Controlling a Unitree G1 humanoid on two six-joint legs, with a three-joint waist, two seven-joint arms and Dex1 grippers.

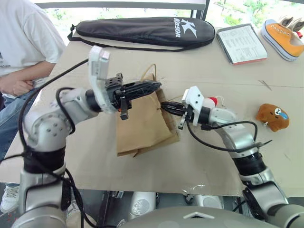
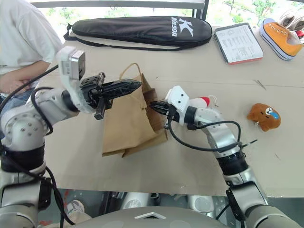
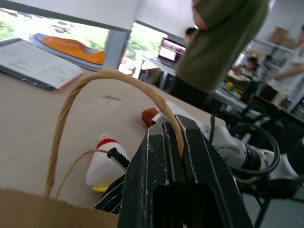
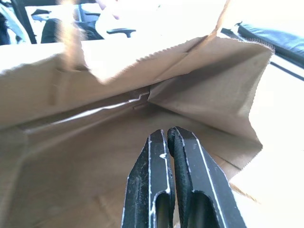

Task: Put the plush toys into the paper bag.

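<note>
One twine handle (image 3: 71, 104) between left fingers (image 3: 199, 166)

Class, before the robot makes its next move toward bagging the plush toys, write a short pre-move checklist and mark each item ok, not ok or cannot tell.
1. Left gripper shut on the twine handle: ok.
2. Paper bag mouth open: ok, in the right wrist view.
3. Right gripper free to pick: ok, shut and holding nothing.
4. White plush toy in the bag: not ok, on the table.
5. Brown plush toy in the bag: not ok.
</note>
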